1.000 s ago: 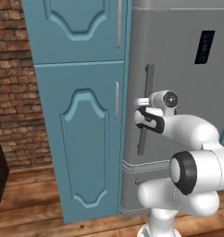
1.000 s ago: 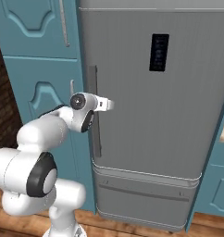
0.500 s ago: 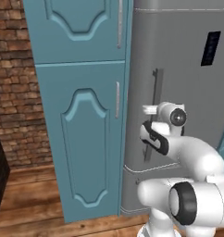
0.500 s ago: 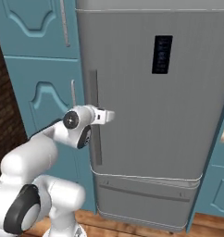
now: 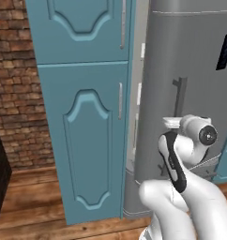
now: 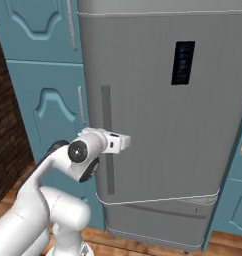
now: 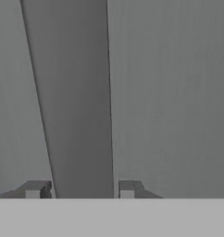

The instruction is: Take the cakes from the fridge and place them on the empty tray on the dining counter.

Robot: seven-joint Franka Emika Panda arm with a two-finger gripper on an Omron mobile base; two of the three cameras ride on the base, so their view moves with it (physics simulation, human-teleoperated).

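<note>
Hand view shows the tool (image 7: 81, 190) with its two tips on either side of the fridge handle (image 7: 74, 102), small gaps visible, so not clamped. Around it is the grey fridge (image 6: 163, 125), door slightly ajar; its black display panel (image 6: 183, 62) is unreadable. Teal cabinets (image 5: 82, 140) flank it.

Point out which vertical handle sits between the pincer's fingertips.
The fridge handle, the long grey bar on the fridge door; the thin cabinet handles sit on teal panels beside it.
</note>
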